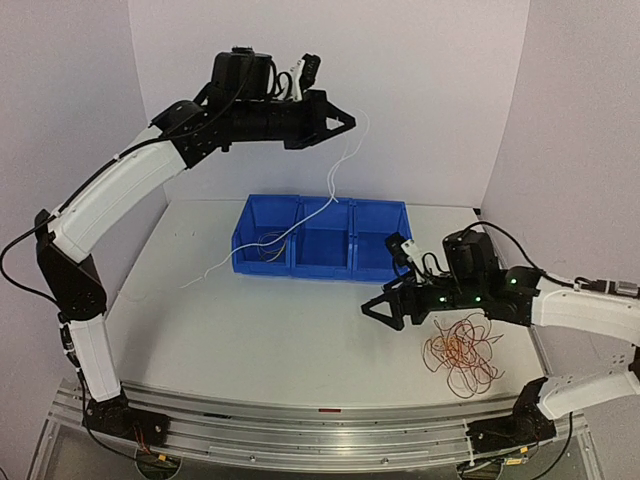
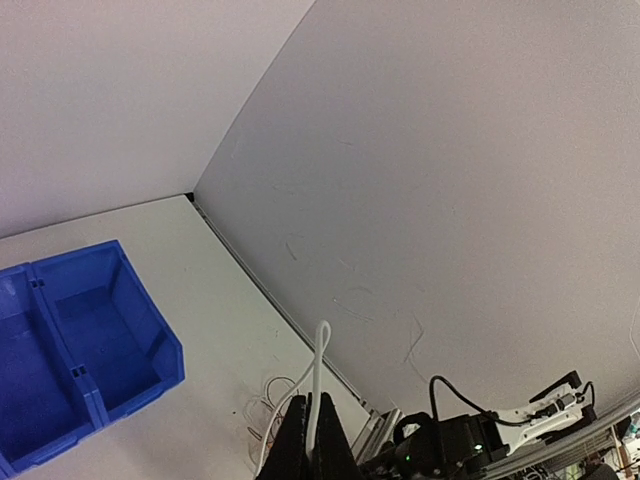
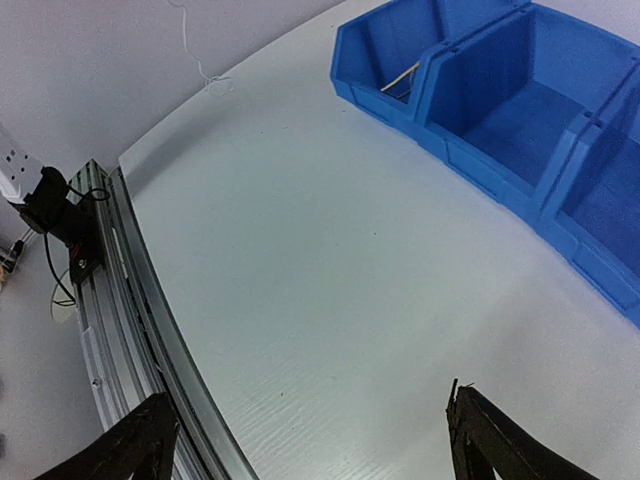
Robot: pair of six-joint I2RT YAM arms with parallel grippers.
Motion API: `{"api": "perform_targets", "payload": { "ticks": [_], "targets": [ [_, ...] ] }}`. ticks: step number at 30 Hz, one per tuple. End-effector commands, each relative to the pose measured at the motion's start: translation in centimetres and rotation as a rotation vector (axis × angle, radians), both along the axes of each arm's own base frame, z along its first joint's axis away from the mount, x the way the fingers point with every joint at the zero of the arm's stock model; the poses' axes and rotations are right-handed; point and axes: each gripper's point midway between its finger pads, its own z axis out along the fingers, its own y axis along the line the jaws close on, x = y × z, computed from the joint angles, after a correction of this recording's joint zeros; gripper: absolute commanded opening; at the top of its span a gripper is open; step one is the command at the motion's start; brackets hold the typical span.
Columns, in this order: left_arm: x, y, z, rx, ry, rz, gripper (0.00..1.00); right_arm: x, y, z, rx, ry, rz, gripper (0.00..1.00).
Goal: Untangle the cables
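My left gripper (image 1: 350, 123) is raised high above the blue bin and shut on a white cable (image 1: 338, 165). The cable hangs down to the bin's middle compartment and trails left across the table. In the left wrist view the gripper (image 2: 312, 408) pinches a loop of this white cable (image 2: 320, 350). A tangle of red and yellow-tan cables (image 1: 465, 350) lies on the table at the right, also showing faintly in the left wrist view (image 2: 262, 400). My right gripper (image 1: 378, 312) is open and empty, well above the table just left of the tangle; in its own view (image 3: 310, 440) only bare table lies between its fingers.
A blue bin with three compartments (image 1: 296, 262) stands mid-table, also in the wrist views (image 2: 150, 375) (image 3: 520, 175). A yellow-tan cable (image 1: 270, 243) lies in its left compartment (image 3: 400, 78). Walls close in on three sides. A metal rail (image 1: 300, 425) runs along the near edge.
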Motion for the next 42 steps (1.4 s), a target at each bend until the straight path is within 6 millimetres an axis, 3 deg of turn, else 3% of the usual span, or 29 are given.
{"api": "perform_targets", "payload": {
  "ticks": [1, 11, 18, 22, 26, 31, 35, 39, 42],
  "targets": [
    [-1.0, -0.8, 3.4, -0.088, -0.038, 0.020, 0.00, 2.2, 4.9, 4.3, 0.141, -0.182, 0.060, 0.90],
    [-3.7, -2.7, 5.5, -0.174, -0.056, 0.025, 0.00, 3.7, 10.5, 4.4, 0.276, -0.253, 0.055, 0.89],
    [-3.2, -1.6, 5.3, -0.176, -0.041, 0.096, 0.00, 6.2, 16.0, 5.9, 0.466, -0.271, 0.012, 0.88],
    [-3.5, -0.7, 5.2, -0.177, -0.037, 0.114, 0.00, 7.3, 17.4, 6.8, 0.522, -0.278, -0.012, 0.85],
    [-3.2, 0.2, 4.3, -0.170, -0.028, 0.156, 0.00, 7.0, 17.4, 5.9, 0.507, -0.256, 0.002, 0.69],
    [-3.1, 1.6, 4.2, -0.166, -0.034, 0.203, 0.00, 6.7, 16.7, 4.7, 0.485, -0.189, -0.020, 0.00],
    [-2.3, 4.2, 3.4, -0.141, -0.049, 0.329, 0.00, 6.5, 15.7, 3.4, 0.404, -0.140, -0.047, 0.00],
    [-0.9, 10.2, 1.8, -0.089, -0.055, 0.593, 0.00, 5.8, 13.4, 0.8, 0.279, -0.094, -0.092, 0.00],
    [-0.6, 14.9, -1.0, -0.042, -0.013, 0.764, 0.00, 5.4, 11.4, 0.0, 0.213, -0.087, -0.131, 0.00]
  ]
}}
